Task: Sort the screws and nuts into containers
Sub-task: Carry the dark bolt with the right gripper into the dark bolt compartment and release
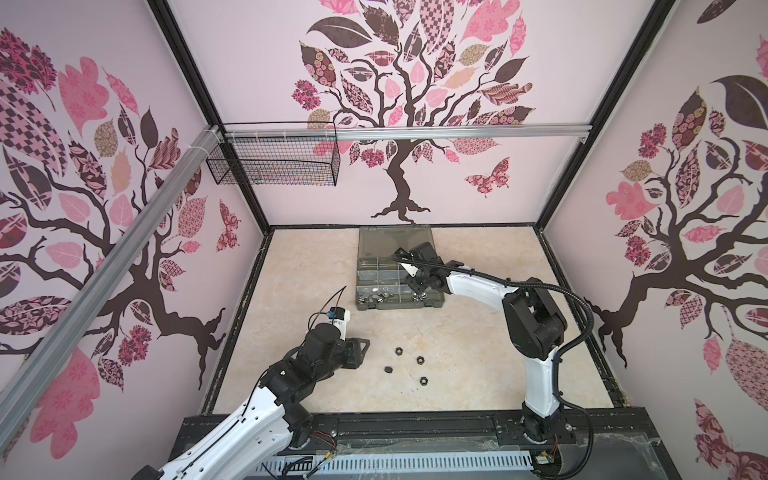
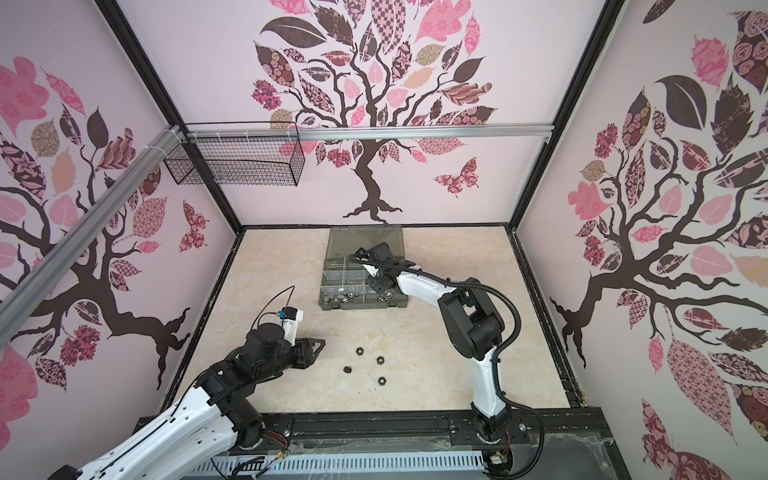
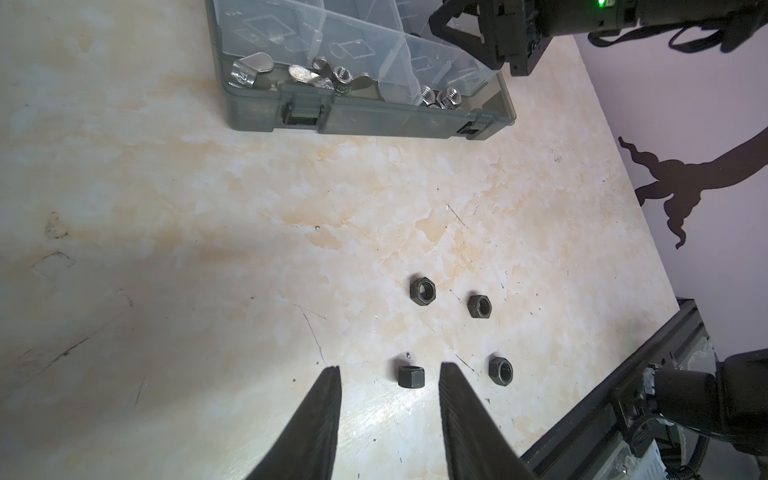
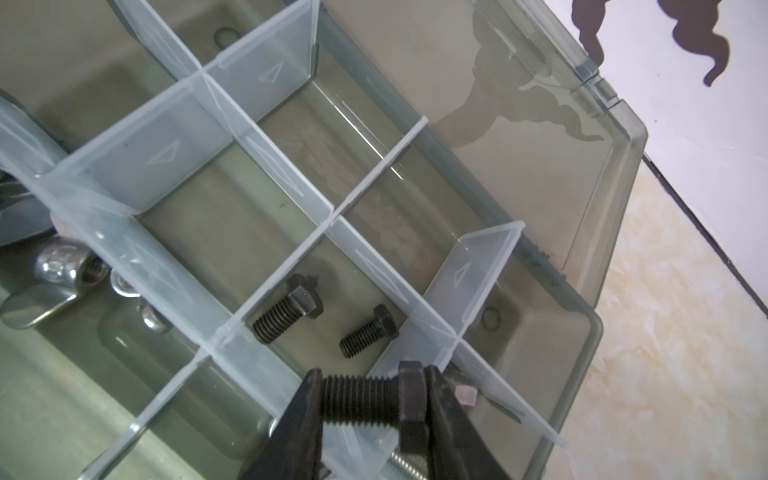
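Clamped crosswise in the right claw (image 4: pixel 373 386) is a black screw (image 4: pixel 365 401). Its long axis runs straight from one jaw to the other, with the hex head against one jaw and the threaded end against the other. The claw is narrow and closed on it.

Just beyond the tips lies a compartment of the organiser case (image 4: pixel 582 345) already holding two matching black screws (image 4: pixel 289 309), both flat on the floor. The held screw appears to hang over a clear divider (image 4: pixel 415 332) at that compartment's edge, not over its middle. A silver screw (image 4: pixel 407 461) shows in the cell on the near side. The drop likely needs a small reach forward, or the screw may land in the wrong cell.

Farther out on the desk (image 3: pixel 208 249), four black nuts (image 1: pixel 409 365) lie loose and apart from each other. The left claw (image 3: pixel 389 368) is the nearer one to them. It is partly open and empty, and in its wrist view one nut (image 3: pixel 410 376) sits on edge in line with the gap between its tips.
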`<state>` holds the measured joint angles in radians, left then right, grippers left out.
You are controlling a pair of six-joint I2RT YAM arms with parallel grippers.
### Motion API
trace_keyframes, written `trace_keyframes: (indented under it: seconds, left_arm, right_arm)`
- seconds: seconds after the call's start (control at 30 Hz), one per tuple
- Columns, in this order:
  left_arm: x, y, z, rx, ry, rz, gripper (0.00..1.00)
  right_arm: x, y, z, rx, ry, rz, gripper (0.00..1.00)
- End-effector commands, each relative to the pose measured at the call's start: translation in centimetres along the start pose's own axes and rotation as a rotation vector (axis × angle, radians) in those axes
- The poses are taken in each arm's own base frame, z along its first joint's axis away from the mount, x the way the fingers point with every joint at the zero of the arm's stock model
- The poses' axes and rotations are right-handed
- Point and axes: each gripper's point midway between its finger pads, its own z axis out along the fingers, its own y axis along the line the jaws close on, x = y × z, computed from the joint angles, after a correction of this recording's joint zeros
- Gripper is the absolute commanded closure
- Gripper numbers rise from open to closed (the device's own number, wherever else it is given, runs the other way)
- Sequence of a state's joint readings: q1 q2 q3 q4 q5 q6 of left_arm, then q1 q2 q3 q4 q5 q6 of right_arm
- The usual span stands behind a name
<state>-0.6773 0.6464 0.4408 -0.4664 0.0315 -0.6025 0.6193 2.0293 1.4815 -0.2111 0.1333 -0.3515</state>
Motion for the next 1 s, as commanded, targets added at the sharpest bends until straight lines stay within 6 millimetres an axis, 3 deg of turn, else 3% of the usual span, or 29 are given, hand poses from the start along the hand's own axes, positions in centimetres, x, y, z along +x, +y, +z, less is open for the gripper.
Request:
trace_keyframes:
  seconds: [0.0, 0.23, 0.53, 0.77, 0.97]
  left_arm:
    - [1.3, 1.1, 0.6, -0.033, 0.024, -0.008, 0.58]
    - [1.2, 0.9, 0.6, -0.031, 0.022, -0.005, 0.58]
    - [1.2, 1.0, 0.8, -0.034, 0.028, -0.001, 0.58]
    - [1.4, 1.0, 1.0, -0.034, 0.036, 0.003, 0.58]
    - [1.7, 0.9, 1.4, -0.030, 0.052, 0.010, 0.58]
  right_arm:
    - [-1.4, 0.3, 1.0, -0.023, -0.038, -0.030, 0.65]
    - [-1.0, 0.5, 1.5, -0.031, -0.023, -0.032, 0.56]
    - [-2.2, -0.5, -0.4, -0.003, -0.062, -0.022, 0.50]
    - [-4.5, -1.9, -4.5, 0.024, -0.152, 0.074, 0.50]
    - [-4.1, -2.7, -9.2, 0.034, -0.193, 0.244, 0.50]
